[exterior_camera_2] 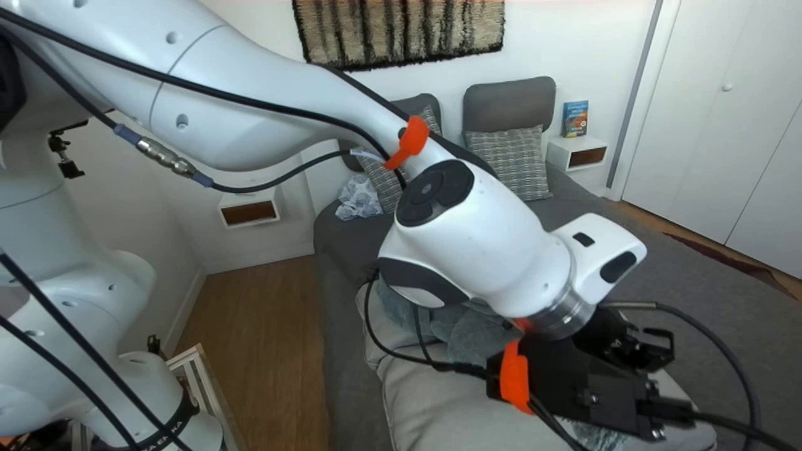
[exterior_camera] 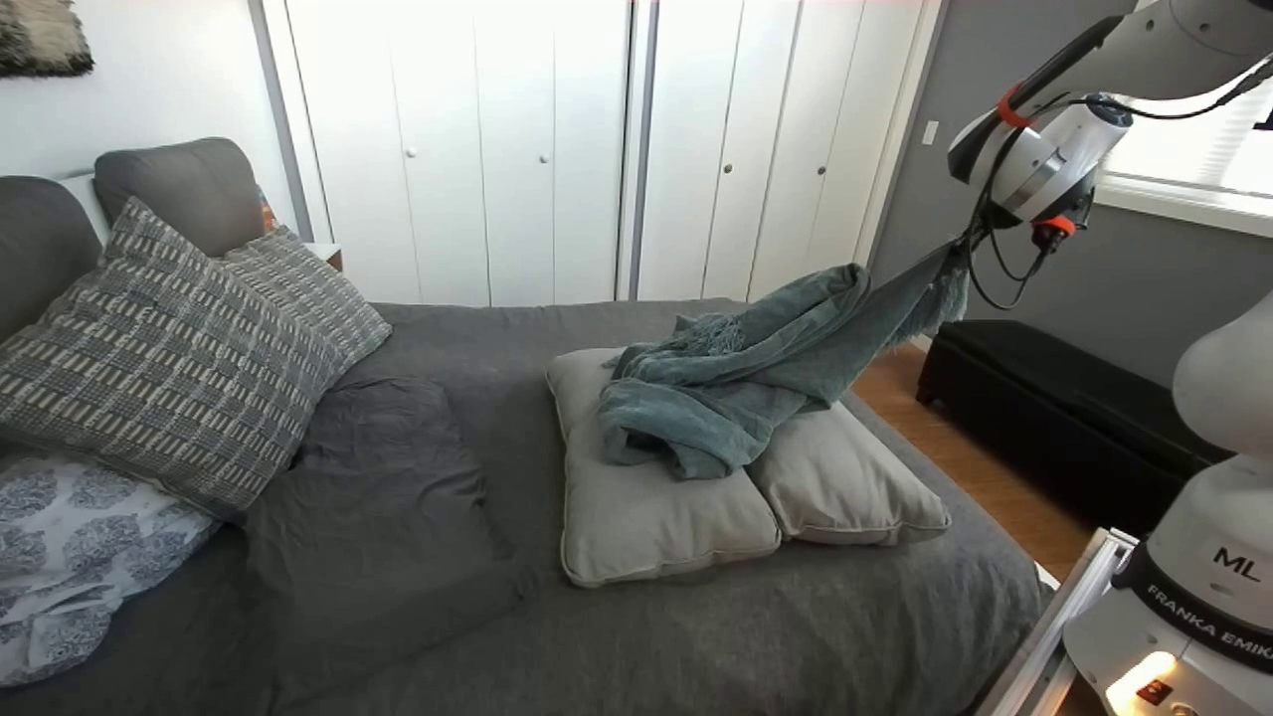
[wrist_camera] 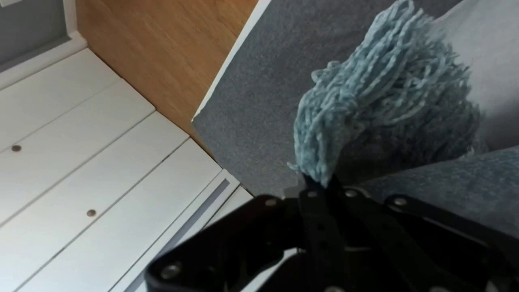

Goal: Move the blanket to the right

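The teal fringed blanket (exterior_camera: 736, 388) lies bunched on two beige cushions (exterior_camera: 656, 527) on the bed. One end is pulled up taut toward the upper right, where my gripper (exterior_camera: 970, 246) holds it above the bed's edge. In the wrist view my gripper (wrist_camera: 322, 184) is shut on the blanket's fringe (wrist_camera: 389, 89), and a fold of the cloth (wrist_camera: 454, 182) runs off to the right. In an exterior view part of the blanket (exterior_camera_2: 482, 335) shows below the arm. The fingertips are hidden there behind the gripper body.
The grey bed (exterior_camera: 796, 646) carries patterned pillows (exterior_camera: 179, 358) and a crumpled dark grey cloth (exterior_camera: 378, 497). A black bench (exterior_camera: 1064, 418) stands on the wooden floor past the bed's foot. White closet doors (exterior_camera: 517, 149) line the back. Cables (exterior_camera_2: 708, 338) hang loosely around the wrist.
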Tool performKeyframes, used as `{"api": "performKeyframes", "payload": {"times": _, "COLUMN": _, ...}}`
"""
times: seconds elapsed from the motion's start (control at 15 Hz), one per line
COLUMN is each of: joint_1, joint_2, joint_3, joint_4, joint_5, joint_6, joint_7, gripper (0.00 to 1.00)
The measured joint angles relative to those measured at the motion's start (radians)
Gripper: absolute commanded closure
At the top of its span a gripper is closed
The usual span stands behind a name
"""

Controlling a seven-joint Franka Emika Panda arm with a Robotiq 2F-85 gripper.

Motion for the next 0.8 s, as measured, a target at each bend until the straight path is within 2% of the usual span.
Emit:
{"api": "performKeyframes", "payload": {"times": 0.4, "joint_1": -0.073, "joint_2": 0.124, "joint_3": -0.133, "joint_4": 0.113, "joint_5": 0.000, "joint_6": 0.019, "joint_7": 0.037, "gripper": 0.99}}
{"api": "performKeyframes", "payload": {"times": 0.67, "joint_1": -0.083, "joint_2": 0.201, "joint_3": -0.210, "joint_4": 0.184, "joint_5": 0.000, "joint_6": 0.019, "joint_7": 0.071, "gripper": 0.99}}
{"api": "performKeyframes", "payload": {"times": 0.73, "joint_1": -0.083, "joint_2": 0.220, "joint_3": -0.216, "joint_4": 0.198, "joint_5": 0.000, "joint_6": 0.019, "joint_7": 0.075, "gripper": 0.71}}
{"api": "performKeyframes", "payload": {"times": 0.8, "joint_1": -0.083, "joint_2": 0.239, "joint_3": -0.217, "joint_4": 0.211, "joint_5": 0.000, "joint_6": 0.019, "joint_7": 0.079, "gripper": 0.71}}
